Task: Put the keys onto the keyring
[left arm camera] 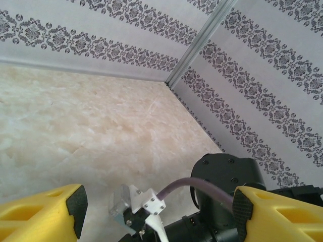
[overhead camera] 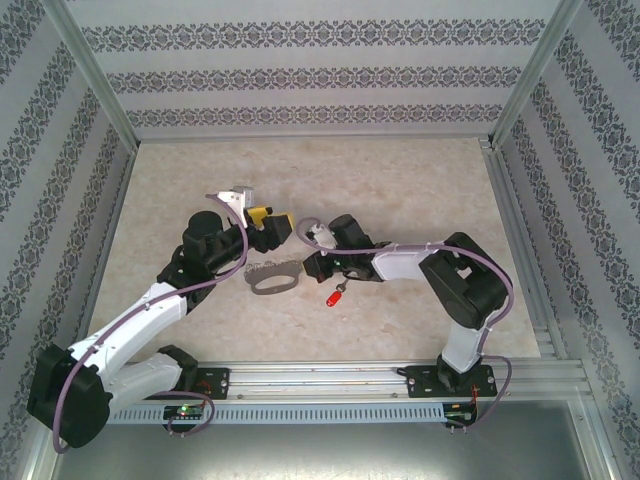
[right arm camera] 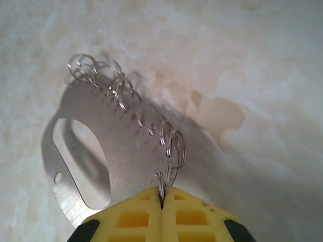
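One key (overhead camera: 334, 296) just beside right claw (right arm camera: 162, 194); claw pinches keyring (right arm camera: 101, 146).

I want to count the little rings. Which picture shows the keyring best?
The right wrist view: the keyring is close up, its little rings clear along one edge, the right pincer shut on one. The top view shows it tiny, between the arms.

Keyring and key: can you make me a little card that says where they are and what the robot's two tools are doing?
keyring: flat on the table, wire rings along one edge
red key: on the table beside the keyring, not on it
right tool: shut, pinching one of the wire rings
left tool: open, holding nothing
key on keyring: not yet
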### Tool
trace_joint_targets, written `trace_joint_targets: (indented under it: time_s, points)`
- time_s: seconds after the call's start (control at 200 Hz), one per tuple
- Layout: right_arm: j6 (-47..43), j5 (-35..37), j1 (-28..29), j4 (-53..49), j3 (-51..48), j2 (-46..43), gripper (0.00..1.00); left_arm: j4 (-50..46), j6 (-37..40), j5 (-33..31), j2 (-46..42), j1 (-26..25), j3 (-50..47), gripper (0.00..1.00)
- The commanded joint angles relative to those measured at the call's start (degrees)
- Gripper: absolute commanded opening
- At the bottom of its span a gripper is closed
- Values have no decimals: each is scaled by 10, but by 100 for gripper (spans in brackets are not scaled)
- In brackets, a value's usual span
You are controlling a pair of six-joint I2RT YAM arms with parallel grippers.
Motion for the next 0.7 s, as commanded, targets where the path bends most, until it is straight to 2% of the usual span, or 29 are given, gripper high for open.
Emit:
trace_joint_targets:
  time_s: [0.0, 0.125, 0.295, 0.36, 0.505, 0.695]
  points:
    - [0, 33, 8, -15, 0, 16, 0, 23, 4, 9, 1, -3, -2, 77]
    - [9, 33, 7, -5, -6, 21, 0, 23, 4, 10, 2, -3, -3, 77]
    - [17, 37, 6, -4, -13, -11, 28, 24, 5, 12, 4, -3, -4, 77]
    - [25, 41, 2, -5, -15, -33, 34, 24, 5, 11, 4, -2, -5, 77]
    - [32, 39, -3, -18, -9, -67, 38, 27, 5, 11, 3, -3, -6, 78]
    - [31, 33, 1, -29, 0, -63, 39, 26, 8, 7, 2, -2, -6, 79]
